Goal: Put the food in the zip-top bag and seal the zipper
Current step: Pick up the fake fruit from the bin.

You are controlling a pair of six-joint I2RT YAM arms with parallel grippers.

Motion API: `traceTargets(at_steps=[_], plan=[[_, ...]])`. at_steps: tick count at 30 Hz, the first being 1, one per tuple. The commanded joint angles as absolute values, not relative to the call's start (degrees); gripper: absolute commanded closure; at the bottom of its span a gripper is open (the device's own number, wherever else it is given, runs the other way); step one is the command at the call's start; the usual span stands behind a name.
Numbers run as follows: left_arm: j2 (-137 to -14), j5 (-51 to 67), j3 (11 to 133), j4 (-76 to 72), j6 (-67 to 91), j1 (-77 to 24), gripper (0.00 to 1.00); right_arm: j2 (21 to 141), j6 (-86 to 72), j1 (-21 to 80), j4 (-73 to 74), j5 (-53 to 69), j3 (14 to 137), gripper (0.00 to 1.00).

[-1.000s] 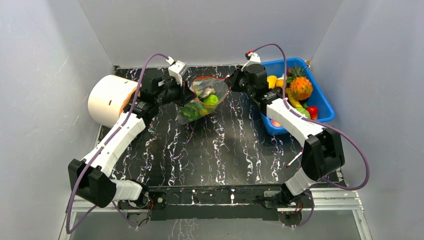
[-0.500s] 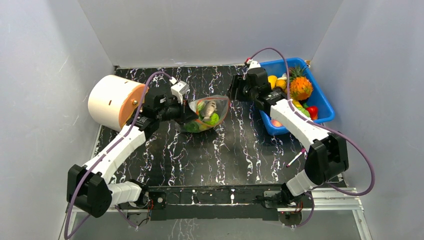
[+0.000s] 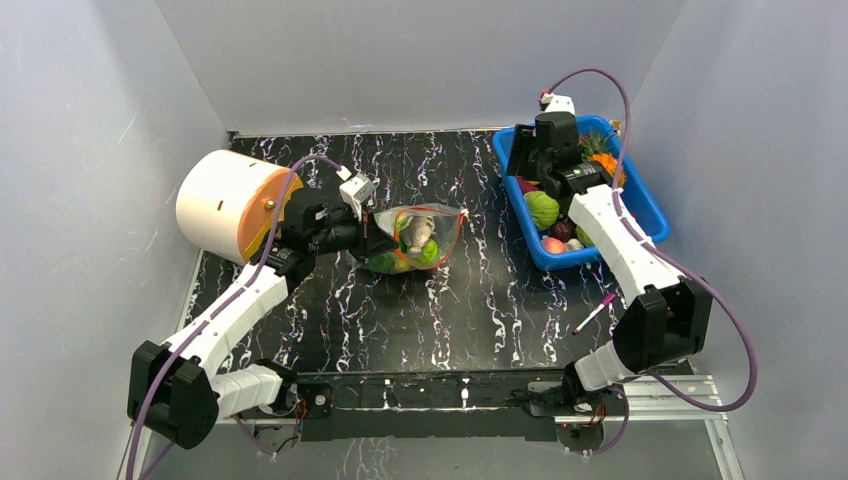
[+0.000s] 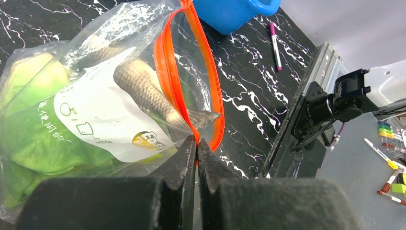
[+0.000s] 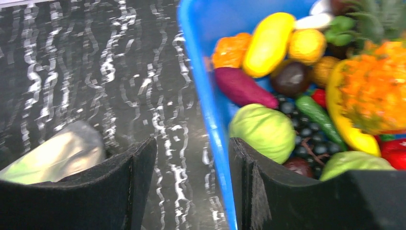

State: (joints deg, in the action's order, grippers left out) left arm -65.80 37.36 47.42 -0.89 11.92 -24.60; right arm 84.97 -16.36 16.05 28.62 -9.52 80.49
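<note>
The zip-top bag [image 3: 415,235] lies on the black marbled table, holding a green cabbage-like leaf [image 4: 28,139] and a pale fish-like piece [image 4: 143,93]. Its mouth stands open, and the zipper [image 4: 160,62] forms a red-orange loop. My left gripper [image 3: 378,238] is shut on the zipper at the near end of the mouth [image 4: 197,141]. My right gripper [image 3: 520,165] is open and empty above the left wall of the blue bin [image 3: 640,200]. In the right wrist view its fingers [image 5: 191,158] straddle that wall [image 5: 206,96], and the bag shows blurred at the left [image 5: 62,153].
The blue bin holds several toy foods, among them a green round piece [image 5: 263,132], a yellow piece [image 5: 268,43] and a pineapple [image 5: 378,91]. A big white-and-orange cylinder [image 3: 225,200] lies at the left. A pink marker [image 3: 592,312] lies near the right front.
My right gripper has left the bag's mouth and swung right to the blue bin. My left gripper has drawn the bag nearer, and the mouth has narrowed.
</note>
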Motion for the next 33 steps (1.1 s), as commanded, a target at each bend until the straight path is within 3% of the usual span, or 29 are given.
traceTargets(at_steps=[1,4,8,24,33], plan=[[-64.25,40.09,46.32,-3.13,9.61,-24.79,1.00,86.88,-12.69,11.70,28.46,-17.91,83.80,0.49],[-63.04,40.54,45.71,-2.78,7.71,-24.78,1.00,88.39,-11.82,9.10,26.07,-19.59,83.06,0.57],[-62.34,40.21,44.37,-2.86,6.50,-25.12,1.00,93.09,-12.07,6.55,24.04,-19.34,83.93,0.57],[-60.45,39.81,43.94,-2.75,5.89,-25.14,1.00,114.05,-14.50,2.52,20.98,-24.86,92.51,0.40],[-60.28,40.06,43.94,-2.81,5.88,-25.14,1.00,118.20,-14.88,1.47,21.63,-24.11,96.40,0.32]])
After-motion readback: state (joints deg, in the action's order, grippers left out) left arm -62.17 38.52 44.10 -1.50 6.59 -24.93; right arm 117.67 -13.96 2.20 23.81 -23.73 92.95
